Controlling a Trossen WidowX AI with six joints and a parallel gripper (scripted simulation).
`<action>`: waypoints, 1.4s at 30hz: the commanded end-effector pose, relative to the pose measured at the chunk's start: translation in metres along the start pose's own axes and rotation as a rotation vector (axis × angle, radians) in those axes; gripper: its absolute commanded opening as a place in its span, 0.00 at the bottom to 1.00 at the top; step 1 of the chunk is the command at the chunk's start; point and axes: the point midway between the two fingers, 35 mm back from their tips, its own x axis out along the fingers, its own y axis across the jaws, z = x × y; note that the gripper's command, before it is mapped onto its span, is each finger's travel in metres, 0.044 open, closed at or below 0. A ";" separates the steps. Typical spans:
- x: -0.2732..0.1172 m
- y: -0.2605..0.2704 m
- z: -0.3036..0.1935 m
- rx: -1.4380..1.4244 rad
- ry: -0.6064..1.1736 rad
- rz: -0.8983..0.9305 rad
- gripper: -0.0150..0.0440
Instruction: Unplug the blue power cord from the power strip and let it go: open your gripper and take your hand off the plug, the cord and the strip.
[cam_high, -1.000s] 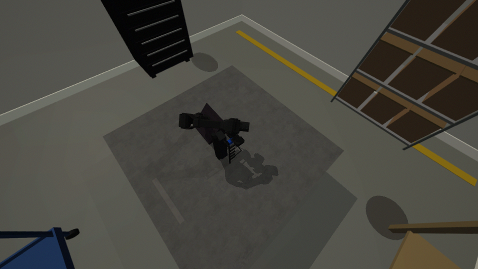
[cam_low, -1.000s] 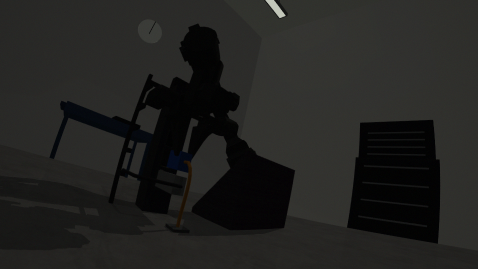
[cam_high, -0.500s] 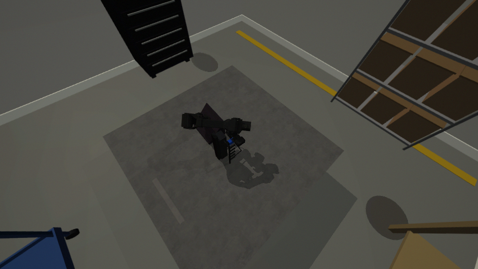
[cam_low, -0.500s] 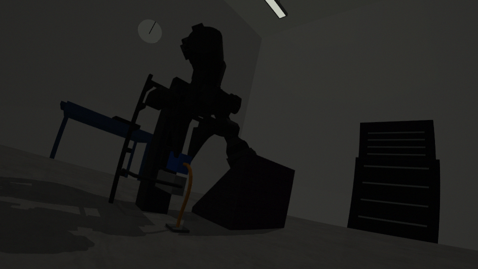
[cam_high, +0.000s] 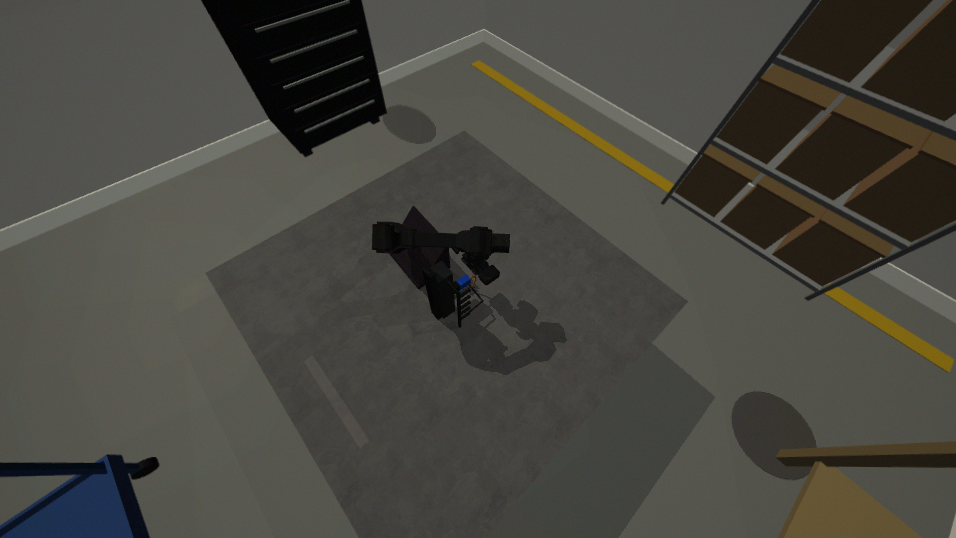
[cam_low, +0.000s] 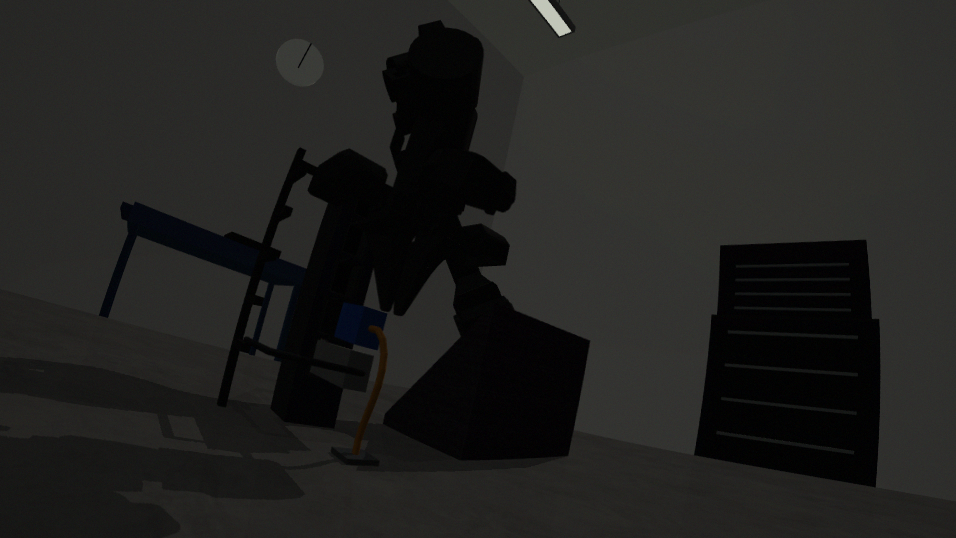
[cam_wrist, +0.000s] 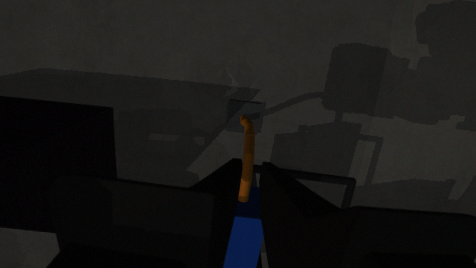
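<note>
Blue plug (cam_high: 462, 281) (cam_low: 359, 324) (cam_wrist: 244, 240) lies just below our claw (cam_high: 475, 266) (cam_low: 393, 311) (cam_wrist: 250, 169), whose fingers are nearly together, holding nothing. We judge we must open, then descend astride its narrow body, fingers clear of the orange cord (cam_high: 473, 281) (cam_low: 382, 374) (cam_wrist: 248, 155); beneath the plug is the grey block (cam_low: 340, 364), contact unclear.

Bent arm (cam_high: 427, 239) (cam_low: 444, 86), fingers (cam_low: 413, 281) downward, seemingly near shut
</note>
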 end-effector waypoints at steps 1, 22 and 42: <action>0.002 0.000 -0.002 0.002 0.001 0.005 0.48; -0.005 0.000 -0.007 0.005 0.002 0.005 0.53; -0.005 0.001 -0.039 0.004 0.004 0.006 0.53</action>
